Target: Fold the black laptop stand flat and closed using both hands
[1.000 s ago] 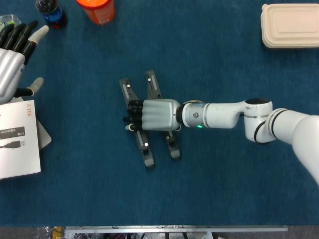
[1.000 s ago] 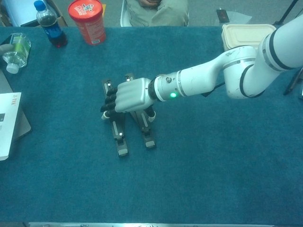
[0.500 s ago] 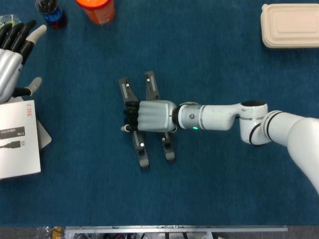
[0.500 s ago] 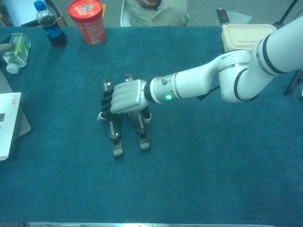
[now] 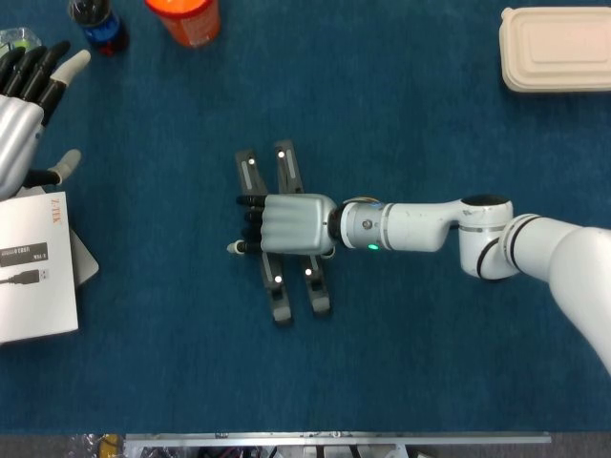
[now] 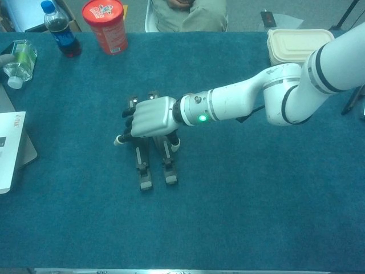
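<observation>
The black laptop stand [image 5: 278,295] [image 6: 144,173] lies mid-table as two slim bars, almost parallel and close together. My right hand [image 5: 291,224] [image 6: 149,117] lies palm-down across its middle, with fingers curled over the left bar and the thumb against the right bar, squeezing the two. The hand hides the stand's middle part. My left hand [image 5: 24,95] hovers at the far left edge of the head view, fingers spread and holding nothing, well away from the stand.
A white box [image 5: 33,267] [image 6: 8,148] lies at the left edge on a grey slab. At the back stand a cola bottle [image 5: 95,21] [image 6: 60,34] and a red canister [image 5: 186,17] [image 6: 105,25]; a water bottle [image 6: 17,63] lies on its side. A beige lunch box [image 5: 556,48] [image 6: 296,43] sits back right.
The two bars have swung closer together and now lie nearly parallel under my right hand, which has shifted slightly left. My left hand has barely moved.
</observation>
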{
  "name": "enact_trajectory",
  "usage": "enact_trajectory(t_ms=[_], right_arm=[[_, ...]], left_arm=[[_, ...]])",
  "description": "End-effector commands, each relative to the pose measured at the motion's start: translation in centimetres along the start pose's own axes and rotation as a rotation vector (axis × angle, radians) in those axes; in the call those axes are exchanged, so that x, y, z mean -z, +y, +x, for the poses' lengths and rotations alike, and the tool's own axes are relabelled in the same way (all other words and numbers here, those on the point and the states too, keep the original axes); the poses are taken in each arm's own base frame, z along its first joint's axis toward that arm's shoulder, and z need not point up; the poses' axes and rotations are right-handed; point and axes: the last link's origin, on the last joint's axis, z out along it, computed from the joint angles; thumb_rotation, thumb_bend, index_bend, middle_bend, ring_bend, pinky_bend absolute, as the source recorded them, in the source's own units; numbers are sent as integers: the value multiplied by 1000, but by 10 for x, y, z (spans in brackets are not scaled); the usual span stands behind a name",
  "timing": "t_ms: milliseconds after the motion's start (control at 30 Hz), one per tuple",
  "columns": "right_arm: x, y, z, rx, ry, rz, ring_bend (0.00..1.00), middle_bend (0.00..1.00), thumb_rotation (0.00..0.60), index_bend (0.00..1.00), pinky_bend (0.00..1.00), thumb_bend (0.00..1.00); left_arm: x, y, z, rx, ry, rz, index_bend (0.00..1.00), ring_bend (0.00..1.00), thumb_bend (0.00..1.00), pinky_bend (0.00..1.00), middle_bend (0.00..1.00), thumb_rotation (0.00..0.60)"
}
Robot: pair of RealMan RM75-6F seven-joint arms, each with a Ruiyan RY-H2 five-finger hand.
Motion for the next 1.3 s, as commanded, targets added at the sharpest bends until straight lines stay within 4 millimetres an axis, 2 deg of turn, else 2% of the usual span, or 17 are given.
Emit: enact_trajectory(t_ms=[33, 633, 900, 1000, 1067, 1167, 1300], right_arm=[[0, -1, 0, -3, 6, 3, 229, 377, 600, 29, 60, 0], [6, 1, 0, -19, 42, -8, 362, 498, 600, 41, 106, 0], [8, 1, 1, -23, 51, -7, 367, 498, 600, 41, 106, 0], [11, 0, 1, -33, 46, -3, 298, 386, 600, 27, 106, 0], [15, 1, 1, -50, 48, -11, 189, 251, 600, 1, 106, 0], [26, 6, 4, -89, 72, -42, 86, 116, 600, 0, 106, 0], [54, 18, 8, -164, 140, -141, 11, 44, 600, 0, 108, 0]], left_arm=[[0, 0, -1, 0, -2, -2, 0, 0, 284, 0, 0, 600], [-2, 2, -5, 4, -9, -9, 0, 0, 284, 0, 0, 600], [-3, 3, -5, 5, -11, -13, 0, 0, 284, 0, 0, 600], [-3, 3, -4, 5, -8, -14, 0, 0, 284, 0, 0, 600], [-4, 3, -3, 7, -6, -15, 0, 0, 284, 0, 0, 600], [-5, 3, -2, 9, -6, -18, 0, 0, 284, 0, 0, 600], [-4, 1, -3, 6, -13, -20, 0, 0, 284, 0, 0, 600]])
